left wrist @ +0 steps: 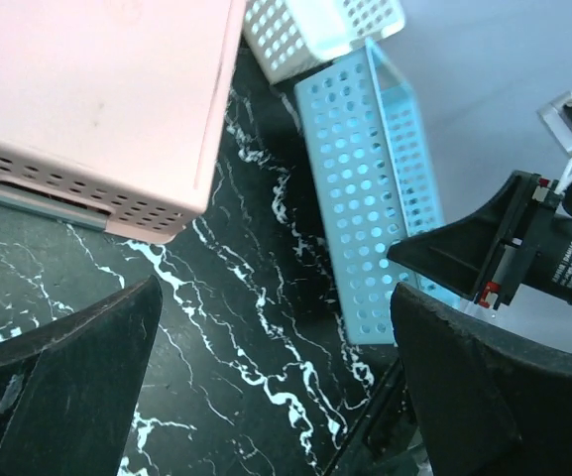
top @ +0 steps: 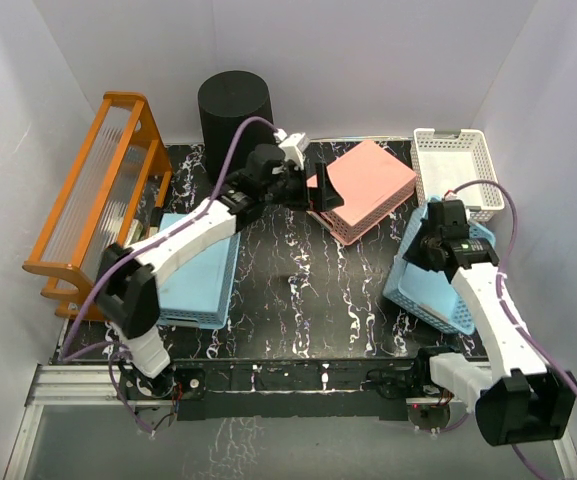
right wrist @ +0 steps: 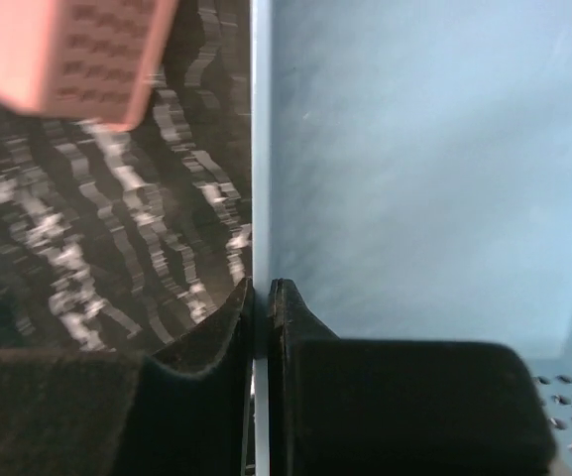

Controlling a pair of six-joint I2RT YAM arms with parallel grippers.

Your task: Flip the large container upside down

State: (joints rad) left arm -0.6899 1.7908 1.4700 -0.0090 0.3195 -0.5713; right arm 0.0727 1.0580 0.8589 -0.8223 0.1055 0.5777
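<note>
The large container (top: 235, 108) is the light blue basket at the right, held by my right gripper. My left gripper (top: 323, 192) hangs open beside the pink basket (top: 366, 185), over bare marbled tabletop (left wrist: 246, 327), with nothing between its fingers (left wrist: 87, 377). My right gripper (top: 430, 235) is shut on the thin rim of the light blue basket (top: 438, 290), which is tilted up at the right. In the right wrist view that rim (right wrist: 262, 198) runs straight between the closed jaws. Both wrist views show the large container.
An overturned pink basket (left wrist: 97, 99) lies mid-back. A white perforated basket (top: 455, 165) sits at the back right. A second blue basket (top: 200, 270) lies bottom-up under the left arm. An orange rack (top: 98, 195) stands along the left edge.
</note>
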